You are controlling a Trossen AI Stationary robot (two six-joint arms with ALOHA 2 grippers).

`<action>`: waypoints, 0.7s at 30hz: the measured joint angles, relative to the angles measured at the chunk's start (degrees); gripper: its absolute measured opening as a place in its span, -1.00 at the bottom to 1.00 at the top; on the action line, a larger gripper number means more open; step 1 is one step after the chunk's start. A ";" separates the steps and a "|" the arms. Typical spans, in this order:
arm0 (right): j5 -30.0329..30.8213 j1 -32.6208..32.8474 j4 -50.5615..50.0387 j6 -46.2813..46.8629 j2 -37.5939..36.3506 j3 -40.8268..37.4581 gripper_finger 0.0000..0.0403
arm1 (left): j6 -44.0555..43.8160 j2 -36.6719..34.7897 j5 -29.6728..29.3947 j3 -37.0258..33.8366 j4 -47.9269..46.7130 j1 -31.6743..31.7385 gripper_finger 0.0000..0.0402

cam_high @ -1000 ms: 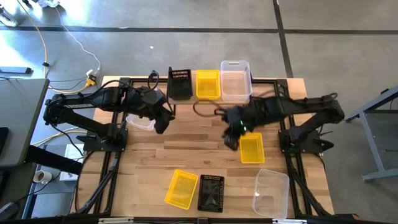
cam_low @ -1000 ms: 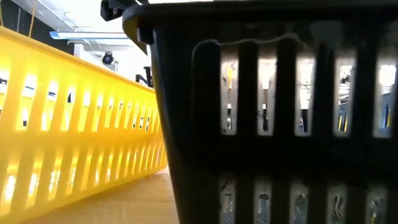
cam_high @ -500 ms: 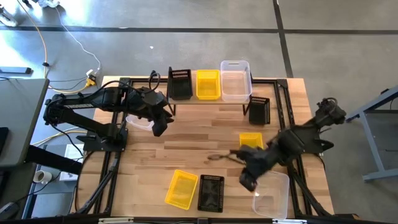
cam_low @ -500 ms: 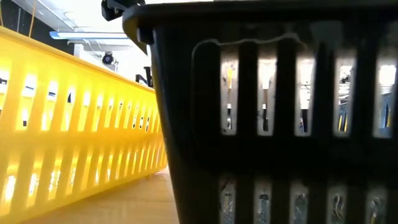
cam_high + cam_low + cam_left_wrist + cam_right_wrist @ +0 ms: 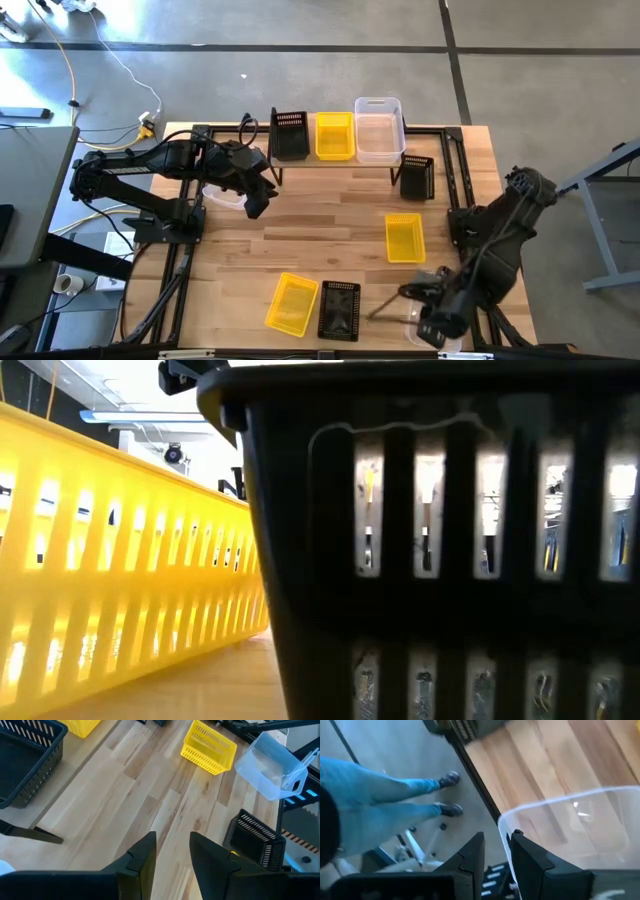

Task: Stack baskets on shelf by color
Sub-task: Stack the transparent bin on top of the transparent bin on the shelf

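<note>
Clear basket (image 5: 570,827) at the table's front edge
Its thin, light, slippery rim is below the right gripper (image 5: 496,851), fingers slightly apart; best pinched there.

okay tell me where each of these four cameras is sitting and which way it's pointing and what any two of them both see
High view: above the table, looking straight down; both dark arms show, left gripper near the light-wood shelf, right gripper over a clear plastic basket.
Low view: at tabletop height, blocked by a yellow slatted basket and a black mesh basket; a bit of an arm shows at the top.
Left wrist view: looks past its two fingers across the table.
Right wrist view: looks past its fingers at that clear basket's rim and a person's legs.
Shared: high and right wrist both see the clear basket.
</note>
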 joint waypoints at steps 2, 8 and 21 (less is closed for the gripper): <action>-0.10 1.34 -0.31 0.04 1.09 0.00 -0.60 | -0.68 0.00 0.02 0.01 0.01 0.00 -0.46; -1.79 4.22 0.27 2.46 4.10 0.00 -0.50 | -2.94 0.00 -0.02 0.01 0.01 0.00 -0.46; -5.80 9.53 4.18 -2.08 14.60 0.00 -0.28 | -3.92 0.00 -0.22 0.01 0.03 0.00 -0.46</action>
